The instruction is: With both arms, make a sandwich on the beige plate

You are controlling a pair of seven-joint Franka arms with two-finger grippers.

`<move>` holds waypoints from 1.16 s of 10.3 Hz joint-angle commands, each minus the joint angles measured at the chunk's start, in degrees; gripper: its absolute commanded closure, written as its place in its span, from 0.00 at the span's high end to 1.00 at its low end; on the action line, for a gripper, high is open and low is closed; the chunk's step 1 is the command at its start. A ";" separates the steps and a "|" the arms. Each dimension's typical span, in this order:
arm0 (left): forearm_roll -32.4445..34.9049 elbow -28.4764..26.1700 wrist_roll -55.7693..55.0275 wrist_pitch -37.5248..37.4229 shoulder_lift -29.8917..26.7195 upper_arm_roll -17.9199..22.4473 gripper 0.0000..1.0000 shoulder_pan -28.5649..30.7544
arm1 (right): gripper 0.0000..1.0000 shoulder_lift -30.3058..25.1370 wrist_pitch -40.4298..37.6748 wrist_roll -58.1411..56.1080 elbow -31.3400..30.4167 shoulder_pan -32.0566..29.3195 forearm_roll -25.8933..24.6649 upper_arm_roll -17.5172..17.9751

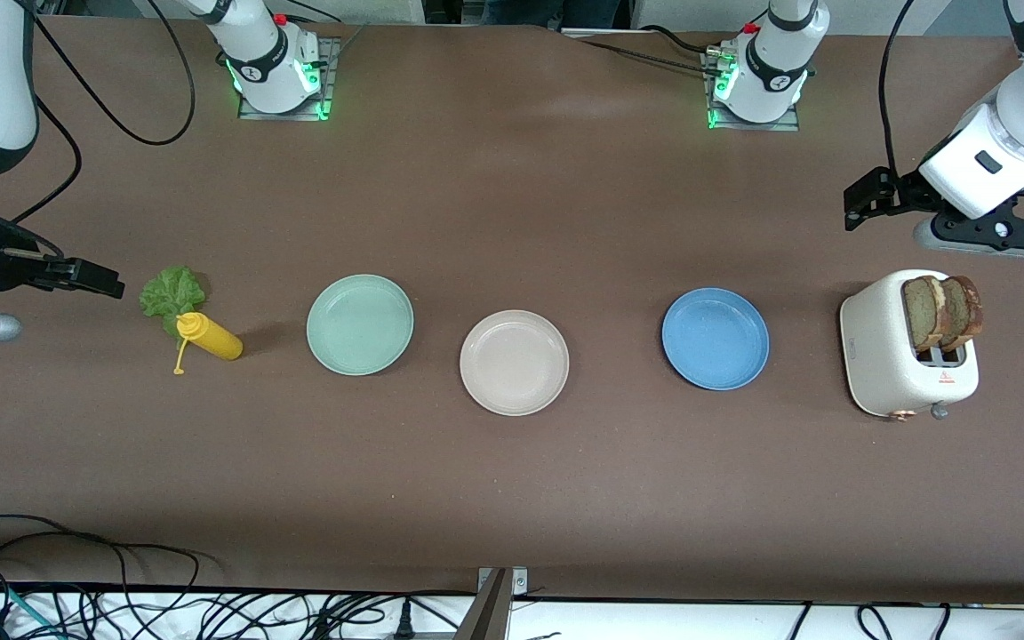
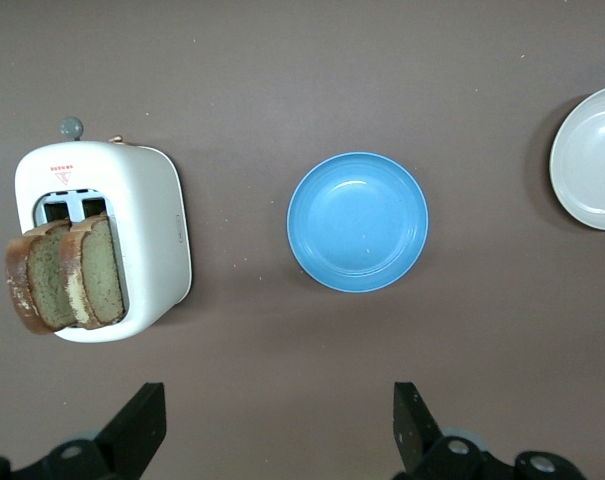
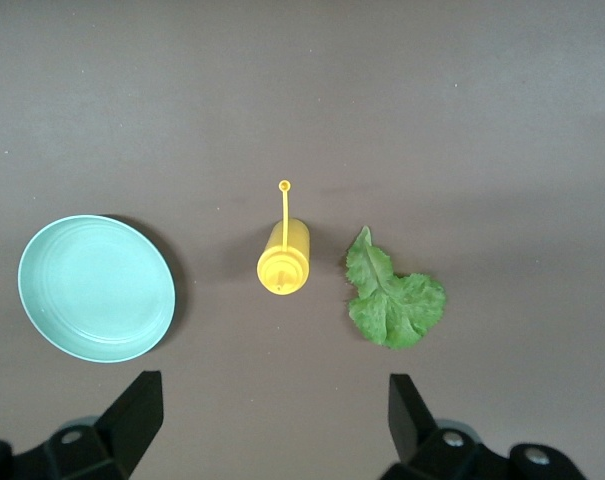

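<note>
beige plate (image 1: 514,363): open above | flanked: mint plate (image 1: 360,324), blue plate (image 1: 715,338)

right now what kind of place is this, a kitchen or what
Probably a robot lab bench, not a kitchen: two arm bases bolted to a brown table, loose cables along its edge, and staged props such as the white toaster holding bread slices.

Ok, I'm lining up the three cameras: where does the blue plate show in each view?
Front view: blue plate between the beige plate and the toaster.
Left wrist view: blue plate mid-picture, toaster beside it.
Right wrist view: not in it.
Shared landmark: the toaster with two bread slices, in the front and left wrist views.
</note>
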 commanded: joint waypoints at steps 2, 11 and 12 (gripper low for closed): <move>1.29 1.04 1.23 -1.14 0.18 -0.10 1.00 -0.01 | 1.00 -0.83 -0.48 -0.25 -0.25 0.51 -0.76 0.28; 1.29 1.13 0.96 -1.14 0.18 -0.19 1.00 -0.45 | 1.00 -0.83 -0.48 -0.52 -0.25 0.42 -0.59 0.28; 1.29 1.22 0.96 -1.14 0.18 -0.19 1.00 -0.54 | 1.00 -0.74 -0.48 -0.52 -0.25 0.42 -0.50 0.28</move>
